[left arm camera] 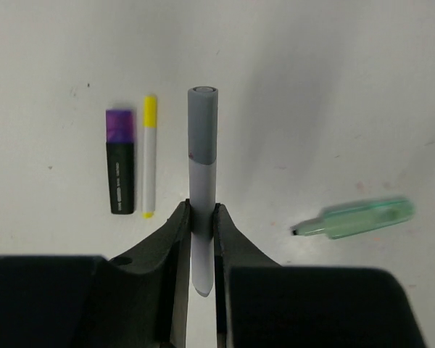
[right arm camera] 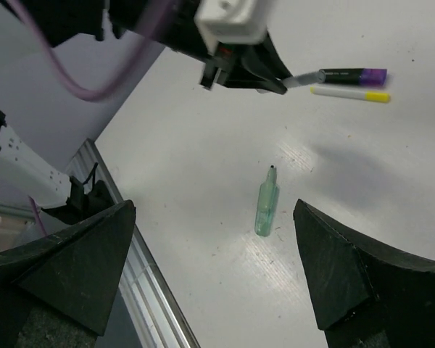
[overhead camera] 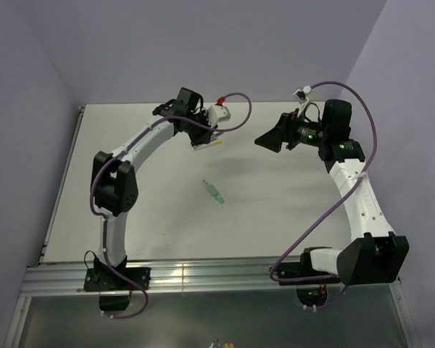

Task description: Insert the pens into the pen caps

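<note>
Left wrist view: left fingers [left arm camera: 180, 226] grip slim grey-white pen [left arm camera: 202, 185] — stubby grey cap [left arm camera: 203, 123] on its end.
Right fingers [right arm camera: 348, 275]: spread wide.
Translucent green pen [left arm camera: 359, 218]: uncapped, flat on white surface [left arm camera: 312, 80].

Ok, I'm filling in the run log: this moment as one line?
left gripper: shut on grey pen, capped | right gripper: open, empty | green pen: lying uncapped

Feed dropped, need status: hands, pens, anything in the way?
Left hand shut on grey pen, grey cap on. Right hand open, empty. Green pen uncapped, lying alone, nothing in the way.
</note>
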Action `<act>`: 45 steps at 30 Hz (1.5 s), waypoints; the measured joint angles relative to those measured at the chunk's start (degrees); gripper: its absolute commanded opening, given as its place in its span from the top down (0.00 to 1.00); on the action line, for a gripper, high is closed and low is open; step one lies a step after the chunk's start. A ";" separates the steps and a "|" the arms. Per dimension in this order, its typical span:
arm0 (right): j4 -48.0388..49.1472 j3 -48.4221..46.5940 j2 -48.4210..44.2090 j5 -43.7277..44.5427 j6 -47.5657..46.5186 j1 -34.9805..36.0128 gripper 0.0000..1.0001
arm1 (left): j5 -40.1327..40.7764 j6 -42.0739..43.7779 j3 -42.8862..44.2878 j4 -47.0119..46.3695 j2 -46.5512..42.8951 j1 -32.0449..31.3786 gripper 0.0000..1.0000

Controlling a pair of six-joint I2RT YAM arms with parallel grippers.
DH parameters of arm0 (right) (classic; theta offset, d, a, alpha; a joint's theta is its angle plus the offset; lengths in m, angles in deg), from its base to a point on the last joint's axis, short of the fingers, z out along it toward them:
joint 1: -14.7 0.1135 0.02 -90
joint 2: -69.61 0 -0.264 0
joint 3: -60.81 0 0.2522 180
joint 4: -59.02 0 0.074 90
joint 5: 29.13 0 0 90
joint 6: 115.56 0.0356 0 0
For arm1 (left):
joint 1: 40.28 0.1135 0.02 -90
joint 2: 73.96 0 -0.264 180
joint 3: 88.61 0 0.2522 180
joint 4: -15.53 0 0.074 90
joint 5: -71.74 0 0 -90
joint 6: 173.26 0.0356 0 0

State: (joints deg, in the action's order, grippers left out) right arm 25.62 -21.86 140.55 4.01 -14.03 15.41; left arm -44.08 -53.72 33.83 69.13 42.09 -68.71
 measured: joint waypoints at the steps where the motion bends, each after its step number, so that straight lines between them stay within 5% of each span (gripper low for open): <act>1: -0.50 -0.09 0.02 0.04 -0.42 0.00 0.02 | 2.32 1.79 0.81 0.63 2.21 -0.42 0.94; 16: -2.25 -0.22 0.02 0.04 -2.08 -1.88 0.02 | 19.41 12.48 -0.81 -3.21 12.04 -5.01 0.88; 45: -2.29 -0.22 0.59 -0.20 -2.01 -2.01 0.02 | 26.27 16.09 3.56 -10.23 20.63 -5.92 0.70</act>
State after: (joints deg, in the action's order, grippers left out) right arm 23.32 -22.08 141.14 3.81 -16.04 13.40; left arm -17.81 -37.63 37.39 58.90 62.72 -74.63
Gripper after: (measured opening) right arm 0.980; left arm 0.280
